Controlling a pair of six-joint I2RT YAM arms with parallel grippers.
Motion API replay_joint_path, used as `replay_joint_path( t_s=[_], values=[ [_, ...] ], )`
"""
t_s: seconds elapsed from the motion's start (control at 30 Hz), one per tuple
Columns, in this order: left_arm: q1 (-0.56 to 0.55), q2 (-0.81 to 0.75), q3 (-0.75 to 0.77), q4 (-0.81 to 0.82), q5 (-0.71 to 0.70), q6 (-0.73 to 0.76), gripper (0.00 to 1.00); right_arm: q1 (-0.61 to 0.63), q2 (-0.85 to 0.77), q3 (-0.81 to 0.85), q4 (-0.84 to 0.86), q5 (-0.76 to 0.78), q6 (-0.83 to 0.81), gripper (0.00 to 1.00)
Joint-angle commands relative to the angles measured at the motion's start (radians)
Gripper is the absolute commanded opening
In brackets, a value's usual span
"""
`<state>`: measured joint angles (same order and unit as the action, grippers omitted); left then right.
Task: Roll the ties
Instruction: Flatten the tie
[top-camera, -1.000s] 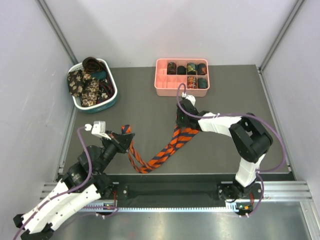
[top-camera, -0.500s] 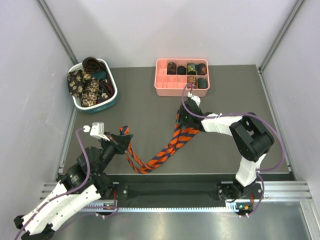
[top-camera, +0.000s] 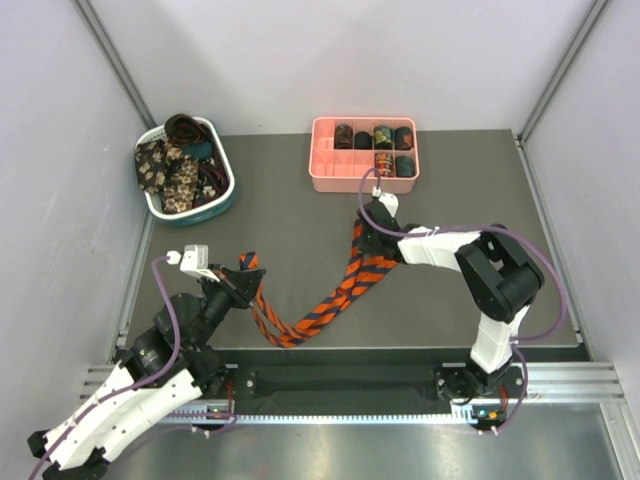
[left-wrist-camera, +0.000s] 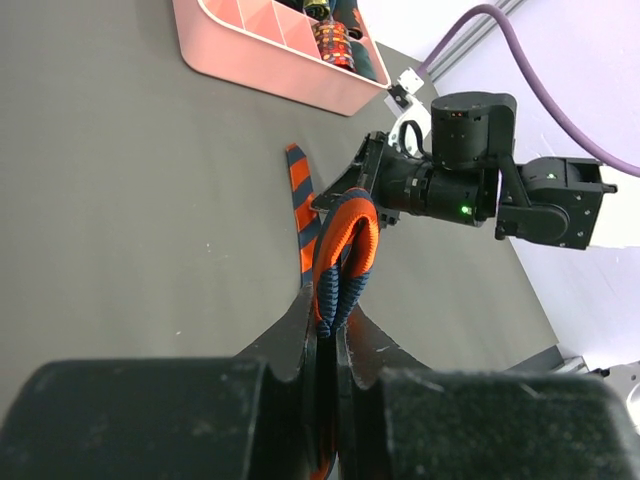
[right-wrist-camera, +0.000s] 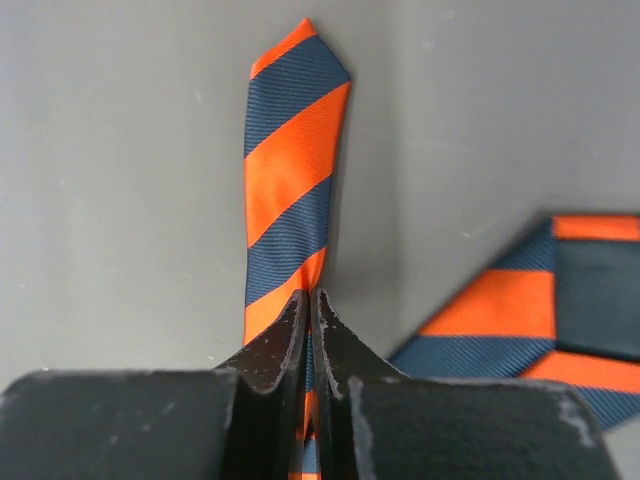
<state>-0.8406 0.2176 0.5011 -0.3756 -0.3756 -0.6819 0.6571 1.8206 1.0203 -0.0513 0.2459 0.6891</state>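
One tie, orange-red with dark diagonal stripes (top-camera: 330, 305), lies in a long V on the dark table. My left gripper (top-camera: 246, 276) is shut on a folded loop of this striped tie (left-wrist-camera: 345, 250) at the tie's left end, well above the table. My right gripper (top-camera: 359, 233) is shut on the tie's narrow end; its pointed tip (right-wrist-camera: 296, 130) sticks out past the fingers onto the table. A wider stretch of the tie (right-wrist-camera: 540, 310) lies to the right in the right wrist view. Floral and dark ties (top-camera: 170, 170) are piled in the basket.
A white-and-teal basket (top-camera: 229, 196) stands at the back left. A pink compartment tray (top-camera: 320, 176) at the back centre holds several rolled coils (top-camera: 385, 135). The tray also shows in the left wrist view (left-wrist-camera: 270, 65), beyond the right arm (left-wrist-camera: 470, 180).
My right gripper has just closed on the tie's narrow end. My left gripper has barely moved. Both are now shut on the tie.
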Motion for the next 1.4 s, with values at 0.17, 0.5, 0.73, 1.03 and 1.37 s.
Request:
replay_joint_path(
  t_s=[0.17,0.5,0.73,1.03,1.37],
  values=[
    [-0.003,-0.024,0.019,0.021,0.000,0.005,0.00,0.009,-0.205,-0.158,-0.016,0.115,0.024,0.00],
    [-0.002,-0.046,0.004,0.020,0.004,0.001,0.00,0.049,-0.265,-0.290,0.036,0.107,0.084,0.20],
    [-0.003,-0.053,0.007,0.007,0.001,0.001,0.00,0.016,-0.331,-0.292,-0.015,0.159,0.070,0.53],
    [-0.002,-0.060,0.004,0.003,-0.003,0.001,0.00,-0.069,-0.365,-0.247,-0.124,0.236,0.027,0.51],
    [-0.002,-0.060,0.007,0.001,-0.006,0.010,0.00,-0.123,-0.236,-0.146,-0.153,0.220,-0.003,0.44]
  ],
)
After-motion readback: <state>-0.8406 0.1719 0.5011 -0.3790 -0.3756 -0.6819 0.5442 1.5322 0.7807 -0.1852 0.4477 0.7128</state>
